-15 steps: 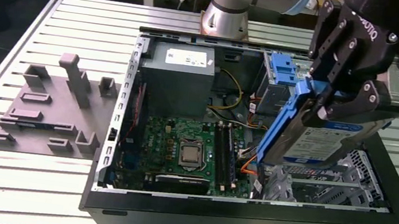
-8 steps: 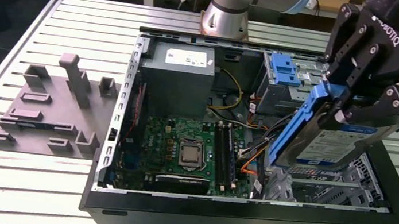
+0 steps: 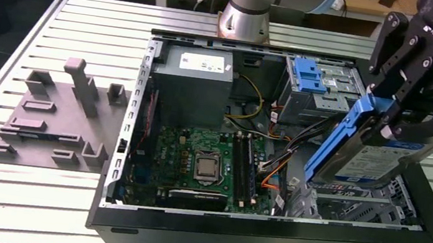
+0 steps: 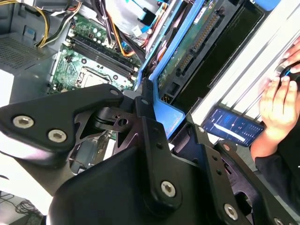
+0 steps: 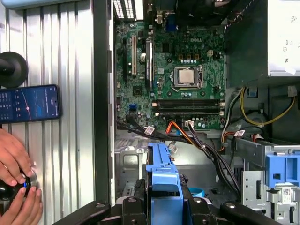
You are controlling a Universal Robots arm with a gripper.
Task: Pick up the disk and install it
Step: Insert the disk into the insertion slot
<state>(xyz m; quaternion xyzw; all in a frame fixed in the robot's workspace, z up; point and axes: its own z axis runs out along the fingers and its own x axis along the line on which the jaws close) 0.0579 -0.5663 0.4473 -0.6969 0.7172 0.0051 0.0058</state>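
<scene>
As the end effector point(image 3: 406, 129) grips it, the disk point(image 3: 368, 164) (white-labelled) hangs upright

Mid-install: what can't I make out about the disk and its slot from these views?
- Exterior view: the disk and gripper cover part of the metal cage beneath them.
- First wrist view: the gripper hides the disk past its blue frame.
- Second wrist view: the gripper's body hides the disk's near end.

At the exterior view's right the end effector point(image 3: 404, 128) hangs straight down — clamped on the disk point(image 3: 366, 161).
</scene>
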